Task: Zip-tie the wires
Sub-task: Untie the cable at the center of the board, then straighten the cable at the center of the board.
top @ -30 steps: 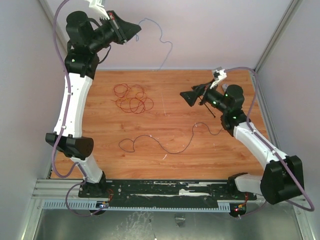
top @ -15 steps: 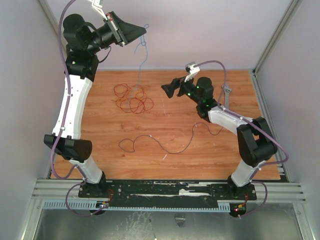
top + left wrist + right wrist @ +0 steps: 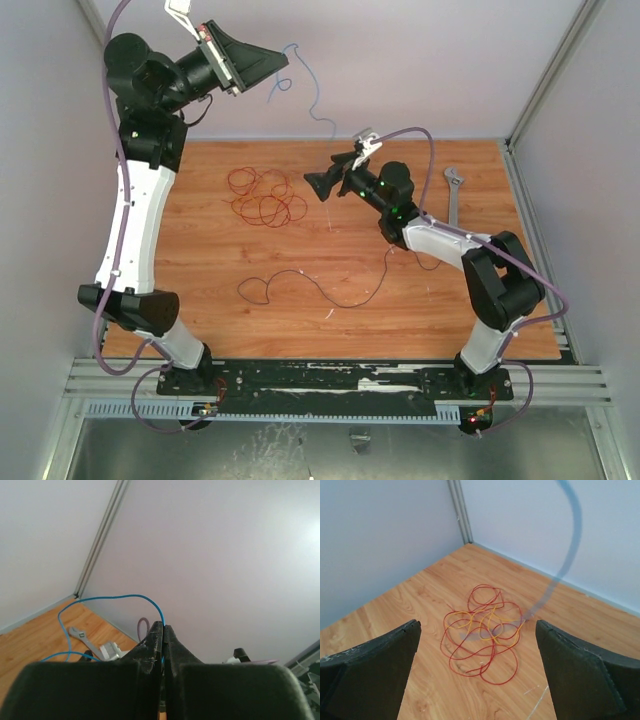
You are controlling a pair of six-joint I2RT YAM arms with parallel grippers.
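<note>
Clamping blue wire [image 3: 310, 104], left end effector [image 3: 281, 62] sits raised far left in top view; right end effector [image 3: 312, 185] apart, just right of red wires [image 3: 265, 197] on table [image 3: 220, 262]. Left wrist: tips pinch blue wire [image 3: 120, 596]. Right wrist: red wires [image 3: 480, 635] lie ahead between spread fingers [image 3: 380, 665].

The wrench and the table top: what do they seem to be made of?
The wrench looks like bare metal: silver-grey, with a dull shine. The table looks like wood or wood-pattern laminate: orange-brown planks with grain lines, smooth face; I cannot tell which.
</note>
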